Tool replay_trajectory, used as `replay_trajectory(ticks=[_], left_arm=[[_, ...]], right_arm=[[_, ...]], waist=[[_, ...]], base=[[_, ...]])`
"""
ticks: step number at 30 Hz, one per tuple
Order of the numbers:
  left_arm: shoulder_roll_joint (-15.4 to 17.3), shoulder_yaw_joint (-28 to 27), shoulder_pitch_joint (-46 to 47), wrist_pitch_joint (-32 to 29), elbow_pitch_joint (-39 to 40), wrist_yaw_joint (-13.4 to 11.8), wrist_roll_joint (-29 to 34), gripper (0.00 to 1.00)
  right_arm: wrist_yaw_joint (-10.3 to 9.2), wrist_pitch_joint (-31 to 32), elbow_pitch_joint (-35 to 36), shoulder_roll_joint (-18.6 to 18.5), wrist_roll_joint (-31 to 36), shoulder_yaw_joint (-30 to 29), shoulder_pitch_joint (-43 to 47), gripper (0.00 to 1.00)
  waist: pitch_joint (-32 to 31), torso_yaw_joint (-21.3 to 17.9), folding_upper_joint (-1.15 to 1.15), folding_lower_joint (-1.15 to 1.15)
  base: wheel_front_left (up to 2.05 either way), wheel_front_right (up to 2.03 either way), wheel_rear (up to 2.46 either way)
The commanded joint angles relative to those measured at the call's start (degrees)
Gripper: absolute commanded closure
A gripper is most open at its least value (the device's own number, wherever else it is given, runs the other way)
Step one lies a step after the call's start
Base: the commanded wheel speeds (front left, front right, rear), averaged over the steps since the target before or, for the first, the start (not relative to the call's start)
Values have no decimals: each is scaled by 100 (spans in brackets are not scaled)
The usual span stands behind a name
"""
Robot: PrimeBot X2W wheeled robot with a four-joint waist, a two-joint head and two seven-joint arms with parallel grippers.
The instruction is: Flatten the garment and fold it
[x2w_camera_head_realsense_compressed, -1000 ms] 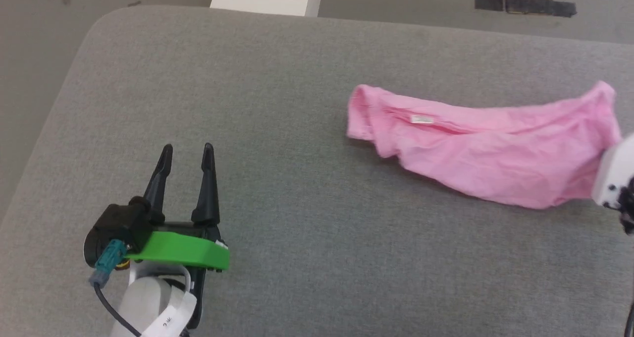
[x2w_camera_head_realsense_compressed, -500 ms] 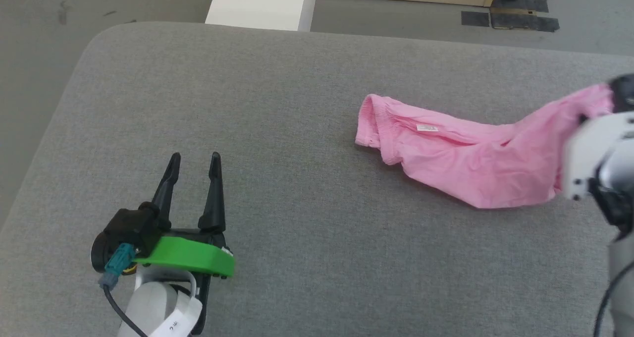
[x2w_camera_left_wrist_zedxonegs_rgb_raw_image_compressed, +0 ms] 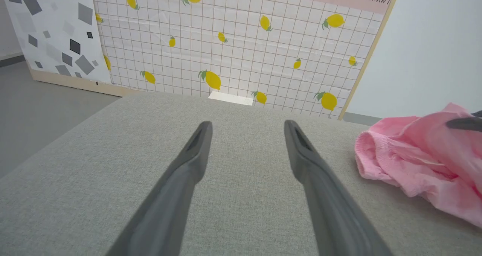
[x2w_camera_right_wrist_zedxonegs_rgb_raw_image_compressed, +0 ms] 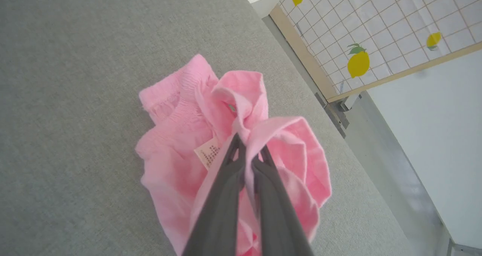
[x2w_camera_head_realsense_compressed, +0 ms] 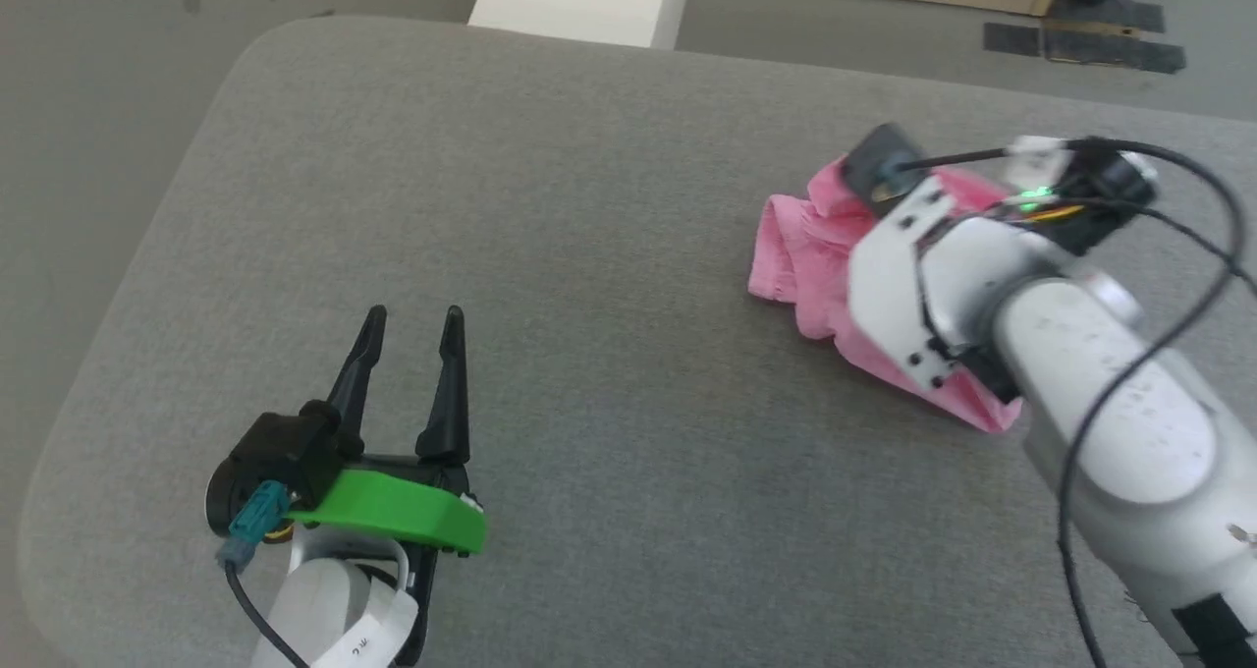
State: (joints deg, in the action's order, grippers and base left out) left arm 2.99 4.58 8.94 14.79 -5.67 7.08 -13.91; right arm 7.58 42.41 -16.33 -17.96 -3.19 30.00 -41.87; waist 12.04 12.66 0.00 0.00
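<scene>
Head view: left gripper (x2w_camera_head_realsense_compressed: 413, 316) at 7 o'clock over grey cushion (x2w_camera_head_realsense_compressed: 589, 157), jaws apart, empty. Garment (x2w_camera_head_realsense_compressed: 795, 255) bunched at 2 o'clock, partly under right arm (x2w_camera_head_realsense_compressed: 1080, 383).
Left wrist view: garment at 3 o'clock.
Right wrist view: right gripper (x2w_camera_right_wrist_zedxonegs_rgb_raw_image_compressed: 248, 145) clamped on garment fold; white tag (x2w_camera_right_wrist_zedxonegs_rgb_raw_image_compressed: 209, 152) just beside, 9 o'clock.

Right of centre on the padded surface (x2w_camera_head_realsense_compressed: 589, 206) in the head view: the garment (x2w_camera_head_realsense_compressed: 795, 255), bunched, partly under the right arm (x2w_camera_head_realsense_compressed: 1080, 383). Between the right gripper (x2w_camera_right_wrist_zedxonegs_rgb_raw_image_compressed: 246, 150) fingers, one fold, raised above the heap. Lower left, well apart: left gripper (x2w_camera_head_realsense_compressed: 414, 312), over bare padding. Beyond the far edge, top centre: a block (x2w_camera_head_realsense_compressed: 579, 0).
</scene>
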Motion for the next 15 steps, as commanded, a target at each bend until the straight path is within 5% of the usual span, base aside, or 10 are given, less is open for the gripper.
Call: replay_trajectory(ticks=[1,15], left_arm=[[-12,24,65,20,-6,27,-79,0],[-12,99,227,21,53,-105,-241,0]], right_arm=[[-9,14,-151,0,-142,294,-155,100],[-9,-411,-1348,77,-1137,2055,-596,100]], waist=[[129,169,0,0],[389,436,0,0]], base=[[0,0,0],[0,0,0]])
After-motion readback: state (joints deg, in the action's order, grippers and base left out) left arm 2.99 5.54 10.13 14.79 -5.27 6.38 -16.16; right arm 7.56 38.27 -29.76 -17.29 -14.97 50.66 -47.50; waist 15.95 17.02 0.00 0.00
